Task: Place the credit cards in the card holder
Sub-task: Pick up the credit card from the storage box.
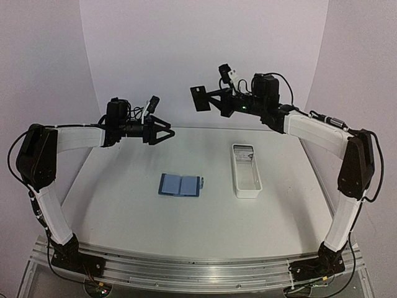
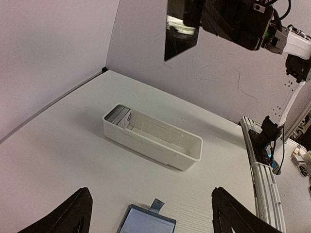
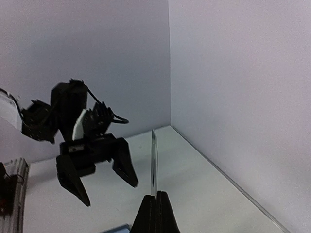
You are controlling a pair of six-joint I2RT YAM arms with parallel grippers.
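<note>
Up off the bench (image 1: 124, 205), the left fingers (image 2: 80, 213) hang spread wide and empty, aimed across the gap at the right fingers (image 3: 150, 216), apparently set to receive or steady a handover. Below and a little ahead of them, the blue card holder (image 1: 180, 185) lies opened flat, its snap tab on the side toward the right arm. Its lighter inside faces up, so a card could be slid in. Farther right, the right fingers are pressed together on one edge of a dark credit card (image 1: 200, 98). They hold it upright, edge-on to their own camera, with its free end out toward the left fingers. That grip leaves most of the card bare, probably for a second grasp. Beneath the right arm sits a white tray (image 1: 248, 192). More credit cards (image 2: 118, 115) are bunched at the end away from the arms' bases, well apart from the card holder.
</note>
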